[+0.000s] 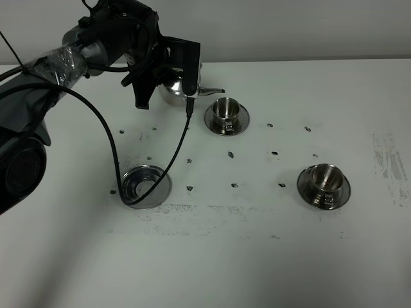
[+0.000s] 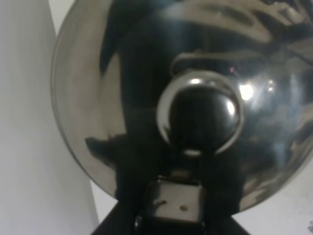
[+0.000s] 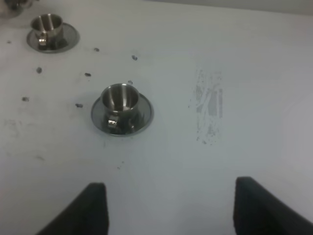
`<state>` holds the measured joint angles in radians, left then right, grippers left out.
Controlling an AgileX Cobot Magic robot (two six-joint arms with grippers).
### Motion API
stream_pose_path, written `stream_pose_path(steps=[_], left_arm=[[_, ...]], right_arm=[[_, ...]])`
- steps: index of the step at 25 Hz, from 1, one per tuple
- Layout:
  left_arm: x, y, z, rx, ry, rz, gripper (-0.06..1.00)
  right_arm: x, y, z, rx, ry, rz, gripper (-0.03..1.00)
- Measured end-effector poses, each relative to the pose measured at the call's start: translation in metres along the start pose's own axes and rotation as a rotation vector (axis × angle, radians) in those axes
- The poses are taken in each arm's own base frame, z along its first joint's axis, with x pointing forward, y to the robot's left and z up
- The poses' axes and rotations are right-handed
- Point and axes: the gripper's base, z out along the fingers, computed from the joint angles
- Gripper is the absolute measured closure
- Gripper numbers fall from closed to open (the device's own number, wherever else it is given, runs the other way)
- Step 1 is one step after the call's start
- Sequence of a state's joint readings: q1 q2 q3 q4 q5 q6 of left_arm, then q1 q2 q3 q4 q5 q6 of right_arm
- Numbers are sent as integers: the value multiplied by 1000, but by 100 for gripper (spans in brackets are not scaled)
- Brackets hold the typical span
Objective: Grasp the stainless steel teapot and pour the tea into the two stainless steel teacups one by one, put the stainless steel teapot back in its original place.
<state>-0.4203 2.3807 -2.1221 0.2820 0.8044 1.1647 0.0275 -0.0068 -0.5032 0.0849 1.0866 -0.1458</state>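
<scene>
**Steel teapot in left fingers beside the far teacup; round tray well apart**

Containers. The shiny rounded stainless steel teapot (image 1: 171, 91) is at the back left of the counter, gripped by the left gripper (image 1: 176, 70). Its fingers are pressed together on the pot at its top. In the left wrist view the domed lid and its round knob (image 2: 200, 115) fill nearly the whole picture, so the lid is on. The thin curved spout (image 1: 212, 91) points to the right, and its tip is just beside the rim of the far teacup (image 1: 226, 110). This is a small shiny steel cup with a tiny handle, standing upright on a round steel saucer (image 1: 243, 122). A near teacup (image 1: 323, 181) of the same make stands upright on its own saucer toward the right front, well apart from the first. Both cup interiors show only bright reflections, and whether either holds liquid cannot be told. The teapot's contents are hidden.

The flat round shiny steel tray (image 1: 146, 186) with concentric rings lies at the left front, well apart from the teapot. A black cable (image 1: 112, 147) hanging from the left arm runs down to the tray's left rim in the high view.

The right gripper (image 3: 178, 210) hovers over bare counter with its two dark fingers spread wide and nothing between them.

Surface and room. The white counter (image 1: 270, 256) carries scattered dark specks between the cups and the tray, a smudged band in front of the tray, and a grey scuff patch (image 1: 388, 163) at the right. A plain pale wall (image 1: 289, 29) runs along the back edge.
</scene>
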Motion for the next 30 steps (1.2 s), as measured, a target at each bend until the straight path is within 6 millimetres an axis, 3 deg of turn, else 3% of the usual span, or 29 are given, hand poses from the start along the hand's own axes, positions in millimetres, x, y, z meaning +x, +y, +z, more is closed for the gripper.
stream_pose_path(steps=[30], left_arm=[[-5, 3, 2, -61, 14, 197, 76]], right_arm=[[0, 0, 0, 0, 0, -1, 41]])
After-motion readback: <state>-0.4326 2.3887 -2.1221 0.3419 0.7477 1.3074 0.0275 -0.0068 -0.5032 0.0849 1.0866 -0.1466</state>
